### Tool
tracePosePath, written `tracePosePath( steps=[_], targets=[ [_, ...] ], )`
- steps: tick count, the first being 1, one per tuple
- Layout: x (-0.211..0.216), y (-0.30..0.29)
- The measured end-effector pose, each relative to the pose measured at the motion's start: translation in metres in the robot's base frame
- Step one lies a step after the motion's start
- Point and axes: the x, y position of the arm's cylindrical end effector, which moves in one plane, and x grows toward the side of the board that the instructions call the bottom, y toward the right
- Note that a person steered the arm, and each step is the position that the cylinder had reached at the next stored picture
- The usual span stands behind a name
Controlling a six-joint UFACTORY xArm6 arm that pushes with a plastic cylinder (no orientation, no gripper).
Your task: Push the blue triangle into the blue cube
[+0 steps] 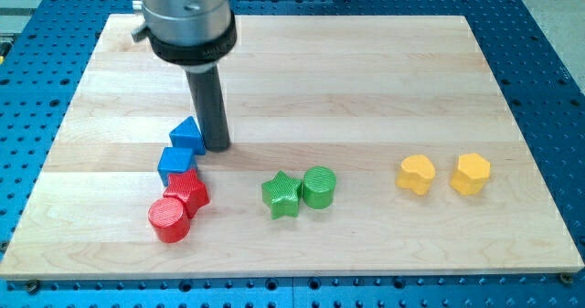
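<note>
The blue triangle [186,132] lies on the wooden board at the view's left of centre. The blue cube [175,164] sits just below it, and the two appear to touch. My tip [217,147] rests on the board right beside the triangle, on its right side, touching or nearly touching it. The dark rod rises from there to the arm's grey housing at the view's top.
A red block [187,192] and a red cylinder [169,221] lie directly below the blue cube. A green star [281,195] and a green cylinder [319,187] sit at bottom centre. Two yellow blocks [416,174] [470,174] lie at the right.
</note>
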Motion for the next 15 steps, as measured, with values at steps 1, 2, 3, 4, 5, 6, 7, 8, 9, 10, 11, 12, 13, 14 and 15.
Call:
tracePosePath(
  steps=[1,2,3,4,5,6,7,8,9,10,11,12,13,14,15],
  targets=[
    [0.018,-0.005],
    [0.025,-0.006],
    [0.025,-0.012],
    [0.015,-0.013],
    [-0.012,-0.018],
    [-0.028,-0.061],
    [-0.012,-0.137],
    [0.037,-0.139],
    [0.045,-0.113],
    [0.039,-0.077],
    [0.027,-0.059],
    [0.021,-0.062],
    [0.014,-0.109],
    [0.012,-0.133],
    [-0.035,-0.155]
  ],
)
